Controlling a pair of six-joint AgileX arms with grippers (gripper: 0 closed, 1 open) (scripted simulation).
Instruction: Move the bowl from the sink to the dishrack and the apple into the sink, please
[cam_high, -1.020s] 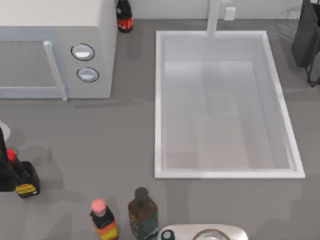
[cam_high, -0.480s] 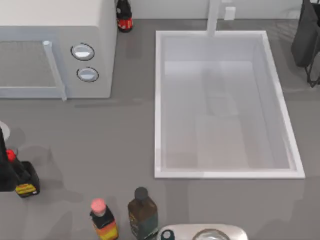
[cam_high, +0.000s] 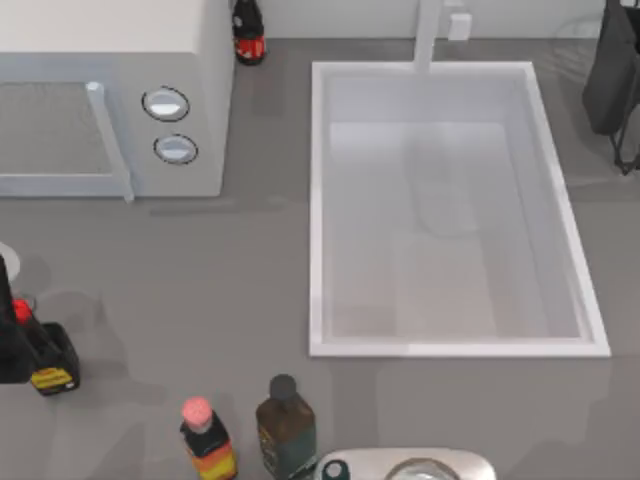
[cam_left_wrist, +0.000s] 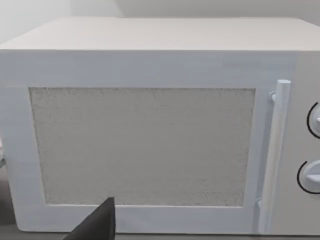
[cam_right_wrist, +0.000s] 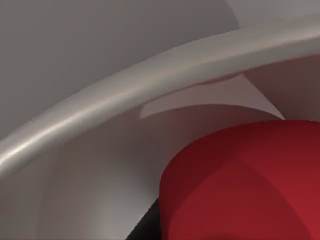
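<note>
From above, the sink (cam_high: 448, 210) takes up the middle right of the table, its white basin bare, with the faucet post (cam_high: 428, 35) at its far rim. A white microwave (cam_high: 110, 95) stands at the far left, a dark bottle (cam_high: 248, 32) just beside its right end. Along the near edge stand a pink-capped bottle (cam_high: 207, 440) and a dark green bottle (cam_high: 285, 425), with a metal dish (cam_high: 405, 466) next to them. The left arm (cam_high: 15, 340) sits at the table's left edge by a red-capped bottle (cam_high: 45, 360); the right arm (cam_high: 615, 75) is at the far right corner. The left wrist view faces the microwave door (cam_left_wrist: 142, 150) and its handle (cam_left_wrist: 274, 160), with one dark fingertip (cam_left_wrist: 97, 225) low in the picture; I cannot tell how far those fingers are spread. The right wrist view shows the apple (cam_right_wrist: 250, 185) very close, lying inside a curved grey metal rim (cam_right_wrist: 125, 100); whether the fingers grip it I cannot tell.
</note>
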